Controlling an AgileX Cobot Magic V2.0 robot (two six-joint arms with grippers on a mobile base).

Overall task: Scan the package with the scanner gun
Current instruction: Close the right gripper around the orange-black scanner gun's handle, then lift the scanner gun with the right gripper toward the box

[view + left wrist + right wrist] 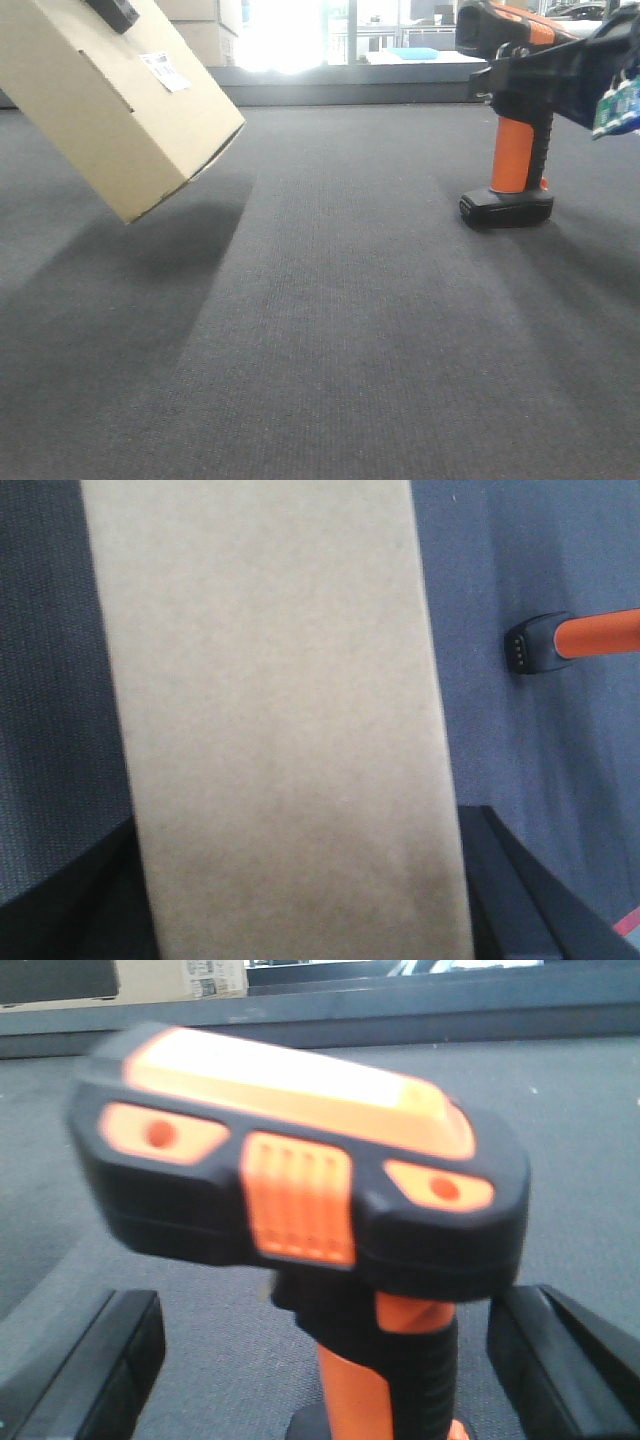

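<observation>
The package (110,110) is a plain tan cardboard box, lifted off the grey carpet and tilted, with its white barcode label (165,70) on the upper face. It fills the left wrist view (270,720), and my left gripper (300,900) is shut on it, one dark finger on each side. The scanner gun (515,150) stands upright on its flat black base at the right. Its orange handle and base show in the left wrist view (570,640). My right gripper (330,1360) is open, its fingers (80,1360) well apart on either side of the scanner gun's (300,1160) handle.
Grey carpet (330,330) covers the work surface. Stacked cardboard boxes (205,30) stand at the back left, and one with a dark panel (60,980) shows in the right wrist view. A low ledge (350,80) runs along the back under bright windows.
</observation>
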